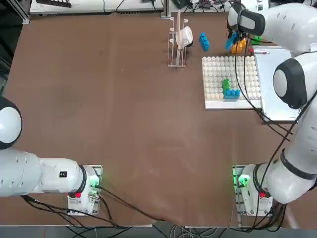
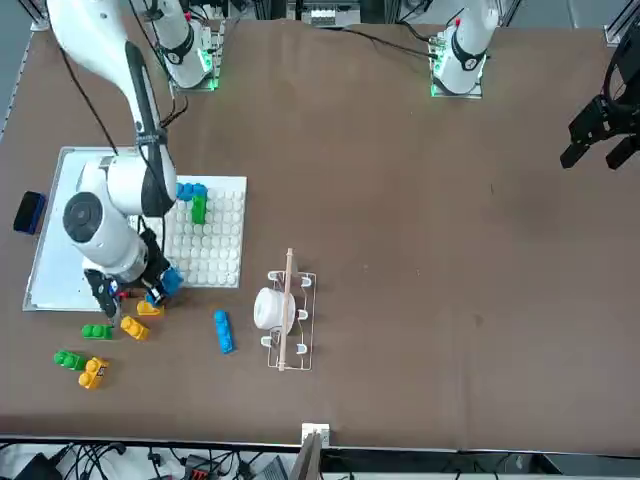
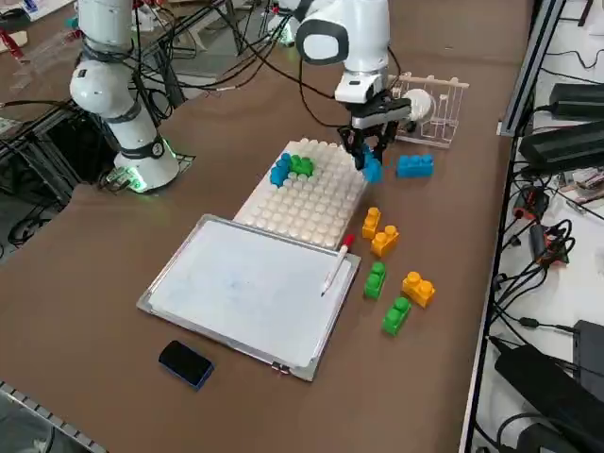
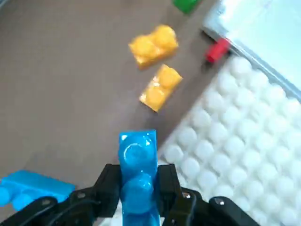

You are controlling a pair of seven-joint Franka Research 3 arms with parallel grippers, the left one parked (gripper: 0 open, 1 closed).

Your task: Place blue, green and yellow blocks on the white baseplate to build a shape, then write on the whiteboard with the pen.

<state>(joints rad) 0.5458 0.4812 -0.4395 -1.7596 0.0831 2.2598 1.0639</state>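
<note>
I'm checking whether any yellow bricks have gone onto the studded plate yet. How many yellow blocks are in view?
3, all loose on the table beyond the white baseplate, none on it: two yellow blocks side by side near the pen's red end, one farther out among the green blocks. None appears hidden.

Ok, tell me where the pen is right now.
In the right side view, the pen lies on the whiteboard at its edge nearest the loose blocks, red end by the white baseplate.

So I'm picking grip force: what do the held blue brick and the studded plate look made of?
The blue brick, pinched in the right gripper, looks like glossy moulded plastic: its rounded studs carry bright highlights. The studded plate also looks like plastic, white with a softer sheen on uniform studs. Hardness can't be judged.
</note>
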